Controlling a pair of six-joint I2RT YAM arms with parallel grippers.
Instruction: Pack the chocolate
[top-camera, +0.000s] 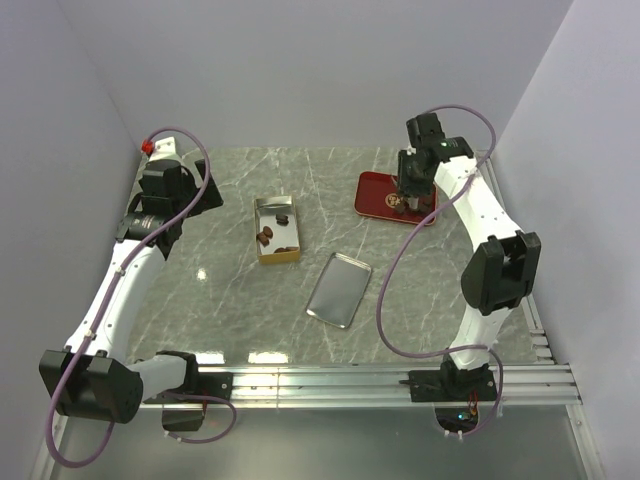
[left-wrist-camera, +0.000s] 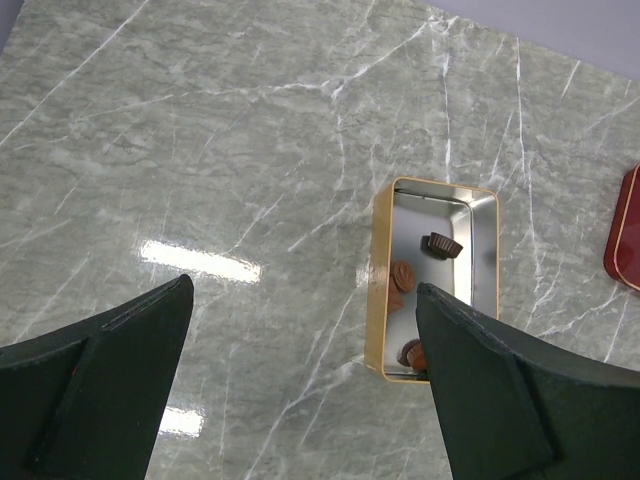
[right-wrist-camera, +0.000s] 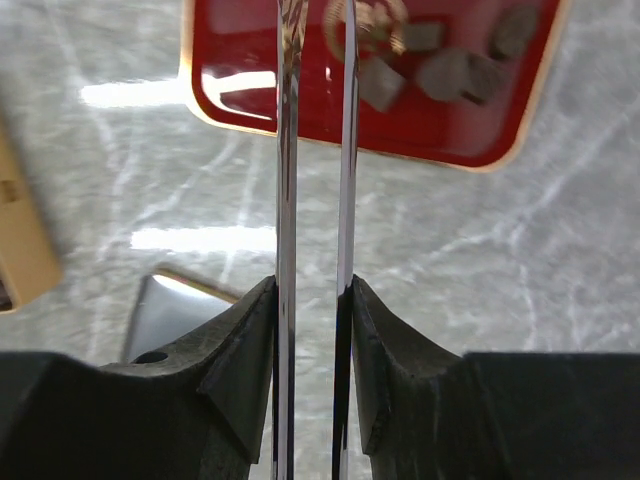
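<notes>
Hovering over the red tray (right-wrist-camera: 240, 60), the right pincer (right-wrist-camera: 316, 40) has its blades drawn to a narrow slit. The tips run off the frame, so I cannot tell whether a piece is held. Chocolate (right-wrist-camera: 455, 72) lies loose on the tray just beyond, and more sits in the gold tin (left-wrist-camera: 378, 290).

Recommendation: centre the blades on one lump, close gently, and lift straight up before crossing the desk (top-camera: 220, 290) to the tin.

Left pincer (left-wrist-camera: 305, 292): spread wide, empty, near the tin.

The right wrist view shows the tray's pieces, which the overhead view hides under the arm. Only the overhead view shows the lid (top-camera: 339, 289) whole, near the tin.
</notes>
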